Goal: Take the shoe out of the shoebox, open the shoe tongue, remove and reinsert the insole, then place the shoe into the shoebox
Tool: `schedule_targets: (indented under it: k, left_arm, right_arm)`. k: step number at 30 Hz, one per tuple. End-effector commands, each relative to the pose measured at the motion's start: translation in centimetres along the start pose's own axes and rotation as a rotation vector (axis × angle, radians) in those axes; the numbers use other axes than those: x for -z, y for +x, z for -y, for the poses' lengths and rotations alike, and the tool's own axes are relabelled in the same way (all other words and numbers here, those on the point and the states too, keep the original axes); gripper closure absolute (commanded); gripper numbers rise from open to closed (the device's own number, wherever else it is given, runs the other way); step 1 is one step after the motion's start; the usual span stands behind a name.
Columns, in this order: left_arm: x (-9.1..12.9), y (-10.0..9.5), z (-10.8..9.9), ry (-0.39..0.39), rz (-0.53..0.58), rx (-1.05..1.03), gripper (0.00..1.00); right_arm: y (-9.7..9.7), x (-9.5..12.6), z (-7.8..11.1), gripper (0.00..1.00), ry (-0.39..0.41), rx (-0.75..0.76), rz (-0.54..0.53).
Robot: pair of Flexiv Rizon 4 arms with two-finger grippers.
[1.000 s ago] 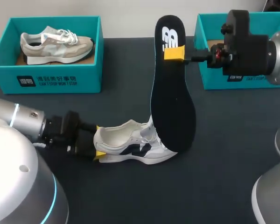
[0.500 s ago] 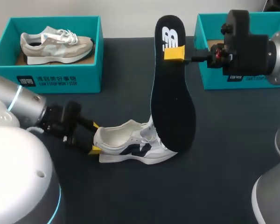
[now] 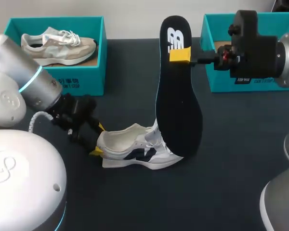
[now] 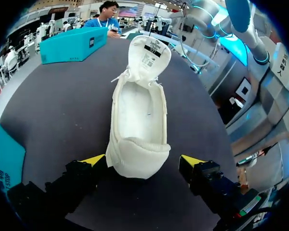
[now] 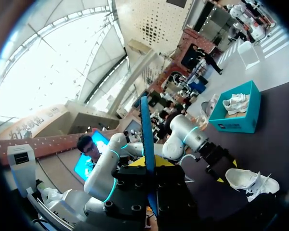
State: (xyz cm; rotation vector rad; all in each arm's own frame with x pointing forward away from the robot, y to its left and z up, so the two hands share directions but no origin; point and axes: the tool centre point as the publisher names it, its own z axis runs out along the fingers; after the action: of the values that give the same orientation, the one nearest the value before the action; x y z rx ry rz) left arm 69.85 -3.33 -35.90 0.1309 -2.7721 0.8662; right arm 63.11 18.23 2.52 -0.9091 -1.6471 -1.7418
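At the far left a teal box (image 3: 48,79) is holding a beige shoe (image 3: 58,44), well apart from the work. Coming in from that side, the left gripper (image 3: 98,140) is sitting a little above the table with its fingers spread wide. They are straddling the heel of the white shoe (image 3: 135,150) rather than clamping it. In the left wrist view one yellow tip is lying just against the heel while the other is standing clear of it. The shoe is resting on its sole on the table with its long axis running away from that gripper, heel nearest and toe pointing toward the right side. Its mouth is facing up and its tongue is standing pulled forward. Above its front half the black insole (image 3: 178,106) is hanging nearly upright. Its toe end is down by the shoe's forefoot, though whether they are touching cannot be told, and its heel end is up. The right gripper (image 3: 179,54) is pinching that heel end by the edge. The insole's length is therefore standing almost square to the shoe's. Reinsertion is likely calling for its toe to be fed down into the mouth and laid toward the shoe's toe, with the left arm, the nearer one, bracing the heel. The empty shoebox (image 3: 220,81) is waiting behind the right gripper.
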Motion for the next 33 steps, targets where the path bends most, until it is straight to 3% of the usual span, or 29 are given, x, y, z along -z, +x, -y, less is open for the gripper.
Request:
schedule_targets:
  k: [1,18,33]
  left_arm:
    - [0.2,0.1,0.8,-0.225,0.006,-0.002,0.0]
    - [1.1,0.7,2.6,-0.436,0.073,-0.094,0.0]
    - [1.5,0.4,4.7,-0.481,0.166,-0.15,0.0]
  right_arm:
    - [-0.1,-0.5,-0.1,1.0,0.001,-0.002,0.002]
    - [-0.1,-0.5,-0.1,1.0,0.001,-0.002,0.002]
    - [-0.1,-0.5,-0.1,1.0,0.001,-0.002,0.002]
